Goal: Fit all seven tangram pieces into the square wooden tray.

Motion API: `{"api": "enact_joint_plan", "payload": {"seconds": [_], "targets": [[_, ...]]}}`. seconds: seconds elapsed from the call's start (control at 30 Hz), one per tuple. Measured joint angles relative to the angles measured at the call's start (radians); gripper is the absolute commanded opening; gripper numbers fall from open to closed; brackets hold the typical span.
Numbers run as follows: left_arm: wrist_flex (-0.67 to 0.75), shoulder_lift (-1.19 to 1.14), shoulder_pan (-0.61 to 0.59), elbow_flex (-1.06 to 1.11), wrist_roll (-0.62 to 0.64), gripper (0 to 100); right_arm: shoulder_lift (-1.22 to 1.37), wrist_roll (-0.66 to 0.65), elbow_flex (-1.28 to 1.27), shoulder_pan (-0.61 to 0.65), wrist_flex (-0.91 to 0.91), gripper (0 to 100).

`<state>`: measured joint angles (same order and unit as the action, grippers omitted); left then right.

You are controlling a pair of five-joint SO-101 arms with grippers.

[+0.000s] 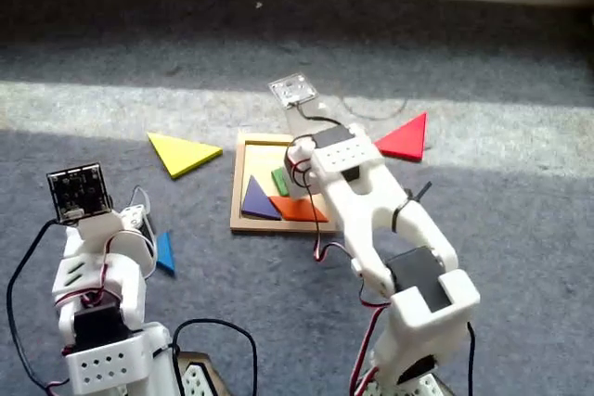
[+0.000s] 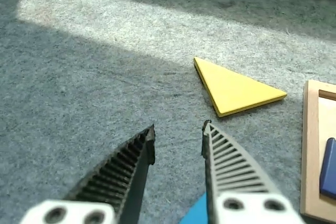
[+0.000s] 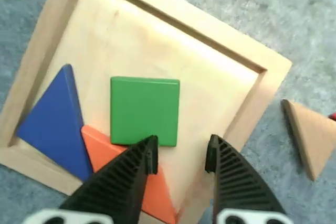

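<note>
The grey carpet (image 1: pixel 483 229) is under everything. The square wooden tray (image 1: pixel 238 194) lies in the middle. The right gripper (image 3: pixel 181 156) hangs over it, a little open and holding nothing.

The yellow triangle (image 1: pixel 183 153) lies beside the tray, long side away from the arms. The red triangle (image 1: pixel 406 139) lies on the other side.

In the tray, the blue triangle (image 3: pixel 52 119) fills a corner. Its long side touches the orange triangle (image 3: pixel 102 148). The green square (image 3: pixel 144 109) sits slanted to the walls.

The left gripper (image 2: pixel 178 135) is open and holds nothing. It points at the yellow triangle, with a small light blue piece (image 1: pixel 165 252) near it.
</note>
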<state>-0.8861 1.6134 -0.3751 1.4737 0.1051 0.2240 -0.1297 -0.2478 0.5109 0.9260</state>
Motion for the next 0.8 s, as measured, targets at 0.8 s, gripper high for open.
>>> {"api": "enact_joint_plan", "payload": {"seconds": [0.8], "targets": [[0.000,0.012,0.000,0.000,0.000,17,-0.029,-0.006,0.014,0.015,-0.021,15.2]]}}
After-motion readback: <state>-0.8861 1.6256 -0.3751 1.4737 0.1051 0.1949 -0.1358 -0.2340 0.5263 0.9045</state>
